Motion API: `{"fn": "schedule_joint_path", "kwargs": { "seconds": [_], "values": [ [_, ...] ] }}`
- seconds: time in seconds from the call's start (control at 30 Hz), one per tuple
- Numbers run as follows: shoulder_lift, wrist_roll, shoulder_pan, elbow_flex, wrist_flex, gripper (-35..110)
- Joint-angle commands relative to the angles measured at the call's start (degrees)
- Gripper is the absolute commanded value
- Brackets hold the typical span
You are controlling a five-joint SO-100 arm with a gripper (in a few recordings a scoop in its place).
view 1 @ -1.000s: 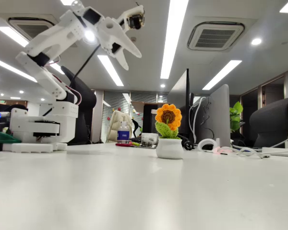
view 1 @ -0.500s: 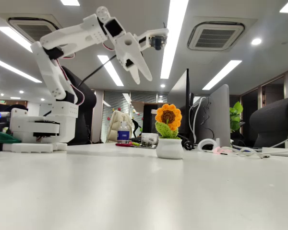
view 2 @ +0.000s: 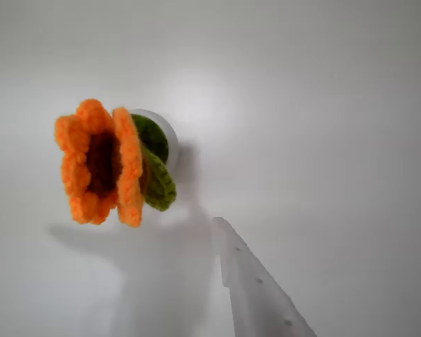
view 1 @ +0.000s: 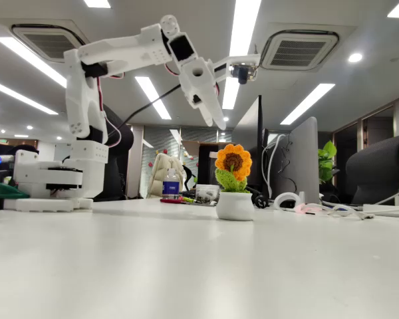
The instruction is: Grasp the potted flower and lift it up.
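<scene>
The potted flower stands upright on the white table: orange crocheted petals, brown centre, green leaves, rounded white pot. My white gripper hangs in the air above it and slightly to its left, fingers pointing down toward the flower, apart from it and holding nothing. In the wrist view the potted flower lies at the left, seen from above. One pale finger juts in from the bottom edge, to the right of the flower, and the jaws look open.
The arm's base stands at the left on the table. Behind the flower are a water bottle, monitors, cables and a large-leaved green plant. The table's front is bare white surface.
The arm has stretched out to the right and the gripper has come down, from high at the left to just above the flower. The flower has not moved.
</scene>
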Motion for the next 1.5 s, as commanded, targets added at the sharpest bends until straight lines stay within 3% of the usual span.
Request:
{"fn": "schedule_joint_path", "kwargs": {
  "seconds": [0.0,1.47],
  "values": [
    [-1.41,0.0,1.23,-3.69,0.97,67],
    [-17.14,3.78,-3.34,-8.35,-4.57,67]
  ]
}}
